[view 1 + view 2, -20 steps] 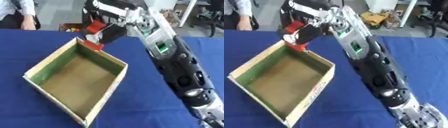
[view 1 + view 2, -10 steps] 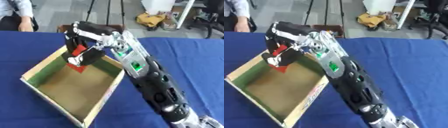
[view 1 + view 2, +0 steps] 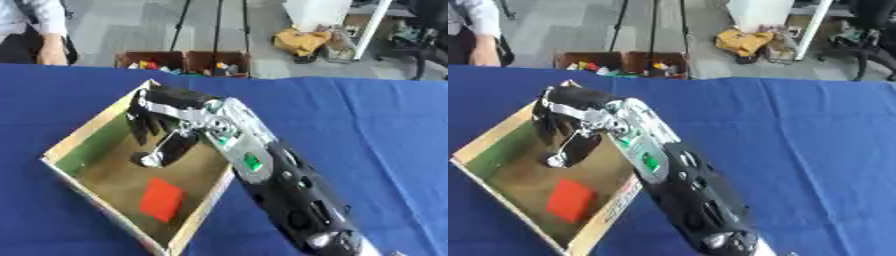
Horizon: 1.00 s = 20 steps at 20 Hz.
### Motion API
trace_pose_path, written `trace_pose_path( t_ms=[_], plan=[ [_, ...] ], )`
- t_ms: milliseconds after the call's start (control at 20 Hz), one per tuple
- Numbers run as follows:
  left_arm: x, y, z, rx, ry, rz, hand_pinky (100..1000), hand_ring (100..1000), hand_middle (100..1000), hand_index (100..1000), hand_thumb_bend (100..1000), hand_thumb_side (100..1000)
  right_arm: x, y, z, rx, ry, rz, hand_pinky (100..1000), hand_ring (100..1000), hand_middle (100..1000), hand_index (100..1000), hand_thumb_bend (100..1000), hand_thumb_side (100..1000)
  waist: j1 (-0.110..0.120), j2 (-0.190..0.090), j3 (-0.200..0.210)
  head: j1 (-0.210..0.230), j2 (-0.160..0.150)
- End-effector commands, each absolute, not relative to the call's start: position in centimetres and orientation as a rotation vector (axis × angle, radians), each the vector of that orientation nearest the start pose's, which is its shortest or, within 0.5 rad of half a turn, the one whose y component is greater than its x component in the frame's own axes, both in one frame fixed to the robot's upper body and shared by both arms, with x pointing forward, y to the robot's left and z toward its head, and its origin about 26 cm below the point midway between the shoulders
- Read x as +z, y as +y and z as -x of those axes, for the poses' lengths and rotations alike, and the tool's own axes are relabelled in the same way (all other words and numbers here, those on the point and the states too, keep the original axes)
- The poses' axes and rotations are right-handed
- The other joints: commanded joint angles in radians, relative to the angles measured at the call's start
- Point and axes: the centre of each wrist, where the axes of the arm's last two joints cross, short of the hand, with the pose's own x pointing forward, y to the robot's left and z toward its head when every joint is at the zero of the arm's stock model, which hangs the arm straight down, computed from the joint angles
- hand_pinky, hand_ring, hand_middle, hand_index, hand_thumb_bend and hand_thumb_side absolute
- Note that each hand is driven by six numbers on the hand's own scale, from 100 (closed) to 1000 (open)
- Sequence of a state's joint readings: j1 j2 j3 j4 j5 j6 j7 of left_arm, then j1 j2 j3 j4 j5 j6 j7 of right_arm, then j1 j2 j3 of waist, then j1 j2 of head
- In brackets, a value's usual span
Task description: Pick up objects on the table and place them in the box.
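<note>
Left eye view: the red block (image 3: 162,199) lies flat on the floor of the box (image 3: 87,131), in the near part. The right hand (image 3: 157,127) hangs over the box middle, fingers spread downward, holding nothing; half a second ago it had the block.

Right eye view: same deal, the block (image 3: 570,200) sits below the hand (image 3: 570,135). The arm hides the box's right wall.
</note>
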State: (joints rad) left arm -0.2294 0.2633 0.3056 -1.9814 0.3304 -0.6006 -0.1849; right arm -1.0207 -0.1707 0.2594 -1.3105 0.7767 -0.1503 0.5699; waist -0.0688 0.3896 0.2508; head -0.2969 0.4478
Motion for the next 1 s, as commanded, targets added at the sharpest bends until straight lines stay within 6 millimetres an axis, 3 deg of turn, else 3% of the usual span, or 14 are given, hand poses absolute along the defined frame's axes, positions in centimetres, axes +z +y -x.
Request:
trace_pose_path(
  t_ms=[50, 250, 500, 600, 750, 800, 850, 900, 1000],
  plan=[
    [19.8, 33.4, -28.3, 0.216, 3.388, 0.055, 561, 665, 744, 882, 100, 750, 27.2, -9.9, -42.8, 1.734, -1.881, 0.569, 336, 442, 412, 408, 388, 112, -0.009, -0.002, 0.002, 0.0, -0.011],
    [19.8, 33.4, -28.3, 0.228, 3.39, 0.056, 561, 665, 745, 883, 100, 751, 27.3, -10.2, -42.8, 1.724, -1.895, 0.569, 340, 446, 415, 412, 404, 101, -0.009, -0.002, 0.001, 0.003, -0.013],
    [19.7, 33.4, -28.3, 0.239, 3.398, 0.057, 562, 665, 746, 883, 100, 752, 28.8, -10.8, -42.2, 1.679, -1.959, 0.573, 356, 479, 454, 476, 515, 100, -0.008, -0.006, 0.0, 0.005, -0.013],
    [19.6, 33.4, -28.3, 0.242, 3.401, 0.059, 562, 665, 746, 883, 100, 753, 29.7, -11.3, -41.8, 1.643, -1.997, 0.579, 392, 520, 494, 530, 605, 100, -0.007, -0.008, -0.002, 0.007, -0.012],
    [19.6, 33.5, -28.2, 0.245, 3.405, 0.061, 563, 665, 746, 883, 100, 754, 31.0, -12.1, -41.0, 1.574, -2.069, 0.572, 483, 592, 569, 587, 643, 105, -0.005, -0.012, -0.005, 0.01, -0.013],
    [19.5, 33.5, -28.2, 0.244, 3.406, 0.063, 563, 665, 746, 883, 100, 754, 31.6, -12.5, -40.7, 1.544, -2.105, 0.571, 512, 609, 586, 620, 655, 204, -0.003, -0.013, -0.006, 0.012, -0.012],
    [19.5, 33.5, -28.2, 0.243, 3.407, 0.065, 563, 665, 746, 883, 100, 754, 32.2, -12.9, -40.2, 1.512, -2.147, 0.572, 519, 616, 591, 630, 656, 230, -0.002, -0.015, -0.008, 0.014, -0.01],
    [19.5, 33.6, -28.2, 0.242, 3.409, 0.068, 563, 665, 746, 882, 100, 754, 33.0, -13.3, -39.7, 1.477, -2.193, 0.578, 551, 655, 614, 679, 650, 357, -0.001, -0.017, -0.01, 0.017, -0.009],
    [19.4, 33.7, -28.1, 0.24, 3.412, 0.075, 564, 665, 746, 882, 100, 753, 34.5, -14.6, -38.5, 1.393, -2.298, 0.598, 595, 723, 686, 727, 642, 522, 0.001, -0.021, -0.016, 0.025, -0.005]
  ],
)
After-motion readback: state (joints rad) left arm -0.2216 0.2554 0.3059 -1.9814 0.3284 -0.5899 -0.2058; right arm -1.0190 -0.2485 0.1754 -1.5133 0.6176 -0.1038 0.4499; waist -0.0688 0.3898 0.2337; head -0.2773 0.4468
